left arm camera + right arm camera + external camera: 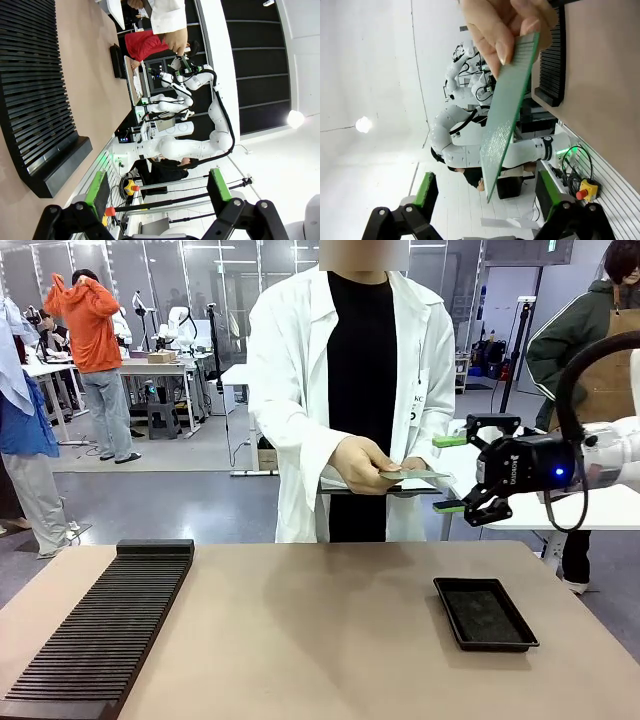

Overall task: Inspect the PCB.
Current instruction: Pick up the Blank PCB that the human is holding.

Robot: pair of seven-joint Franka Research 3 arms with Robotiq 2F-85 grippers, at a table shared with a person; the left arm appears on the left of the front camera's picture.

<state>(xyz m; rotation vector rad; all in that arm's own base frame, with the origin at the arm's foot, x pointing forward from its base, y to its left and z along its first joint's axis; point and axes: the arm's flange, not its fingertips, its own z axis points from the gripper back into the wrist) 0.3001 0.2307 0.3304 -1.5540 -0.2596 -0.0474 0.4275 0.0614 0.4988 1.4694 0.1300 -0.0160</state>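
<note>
The board (412,476) lies flat in the person's hand (365,462) across the table, its free end at the spread fingers of the right gripper (450,474). The left gripper (157,186) is also open and holds nothing. The board looks thin, light, stiff and probably fragile, so a gentle pinch on the free edge seems best.

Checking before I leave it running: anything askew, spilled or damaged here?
Nothing stands out. The circuit board looks whole in the person's hand, the right pincer open at its end; the tray and slotted rack lie flat on the table.
</note>
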